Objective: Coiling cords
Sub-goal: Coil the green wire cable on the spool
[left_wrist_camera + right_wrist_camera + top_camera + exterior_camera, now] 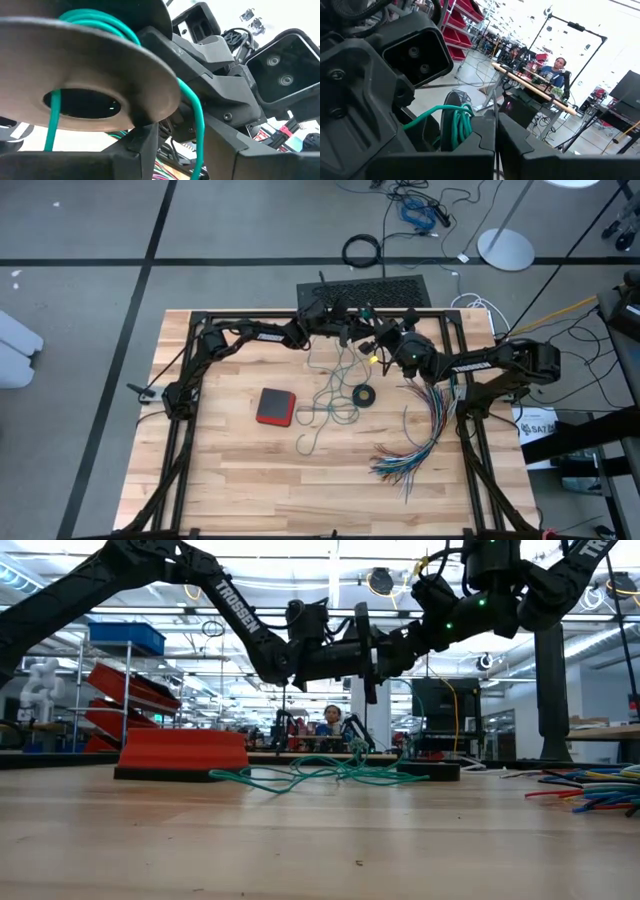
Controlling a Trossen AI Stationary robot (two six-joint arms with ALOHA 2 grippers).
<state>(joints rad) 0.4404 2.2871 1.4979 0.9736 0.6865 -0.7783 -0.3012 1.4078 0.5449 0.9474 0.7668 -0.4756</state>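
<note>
High view — both claws meet aloft (teal cord (322, 405) below)

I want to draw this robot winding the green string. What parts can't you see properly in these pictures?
- High view: the grippers meet at the table's far edge, too small to tell what they hold.
- Left wrist view: a spool fills the upper left of the picture, hiding where the teal-green cord ends.
- Right wrist view: the right gripper covers the lower part of the cord's coil.
- Low view: the red block hides the table behind it.

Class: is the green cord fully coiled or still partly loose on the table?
Partly loose: the green cord sprawls on the table.
</note>
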